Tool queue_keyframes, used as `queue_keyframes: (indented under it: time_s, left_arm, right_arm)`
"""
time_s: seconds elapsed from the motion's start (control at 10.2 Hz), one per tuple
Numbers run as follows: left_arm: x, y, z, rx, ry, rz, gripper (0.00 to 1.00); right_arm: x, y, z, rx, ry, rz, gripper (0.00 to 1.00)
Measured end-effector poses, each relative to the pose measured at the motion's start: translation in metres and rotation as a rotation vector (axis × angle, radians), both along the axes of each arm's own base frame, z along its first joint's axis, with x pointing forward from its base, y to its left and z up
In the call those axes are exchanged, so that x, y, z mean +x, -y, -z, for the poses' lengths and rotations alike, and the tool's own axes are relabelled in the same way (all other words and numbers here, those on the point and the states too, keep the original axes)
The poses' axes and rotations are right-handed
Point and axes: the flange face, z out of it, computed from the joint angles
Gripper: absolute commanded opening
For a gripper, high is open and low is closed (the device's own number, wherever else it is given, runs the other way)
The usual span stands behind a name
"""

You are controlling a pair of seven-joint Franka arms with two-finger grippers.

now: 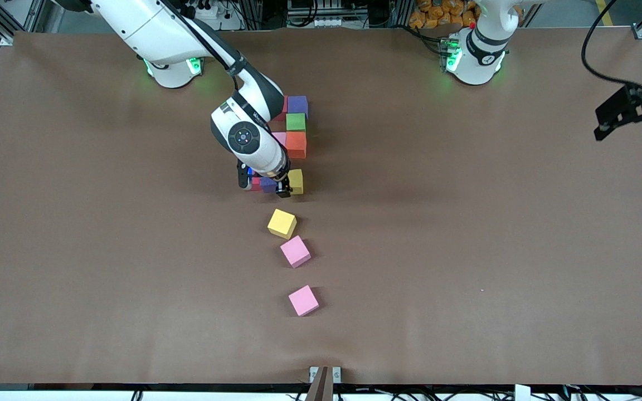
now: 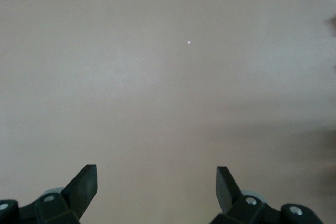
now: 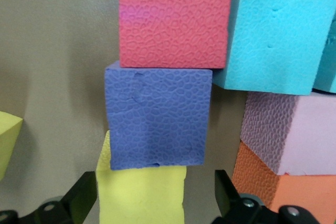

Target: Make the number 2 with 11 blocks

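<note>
The right tool [image 1: 268, 185] hangs with fingers apart astride a matte yellow foam cube in the blocky number 2 [image 1: 293, 136] mid-table, touching a purple cube, while the left tool [image 2: 156, 187] waits spread over bare brown table [image 2: 168, 77].

White arms [image 1: 254, 139], black claws [image 2: 157, 192]

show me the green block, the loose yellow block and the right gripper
green block [image 1: 296, 121], front view, on its top face
loose yellow block [image 1: 282, 223], front view, on its top face
right gripper [image 1: 263, 186], front view, midway between its fingertips
</note>
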Motion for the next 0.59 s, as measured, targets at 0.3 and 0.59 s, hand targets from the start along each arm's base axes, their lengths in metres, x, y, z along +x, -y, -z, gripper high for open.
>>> queue_keyframes:
  time_s: [0.3,0.59]
  left_arm:
    - [-0.023,0.003,-0.014,-0.010,-0.035,0.002,1.00]
    - [-0.028,0.004,-0.017,-0.016,-0.039,0.004,1.00]
  right_arm:
    - [0.010,0.001,-0.028,-0.009,0.024,-0.020,1.00]
    - [0.036,0.038,-0.077,-0.019,0.064,-0.249,1.00]
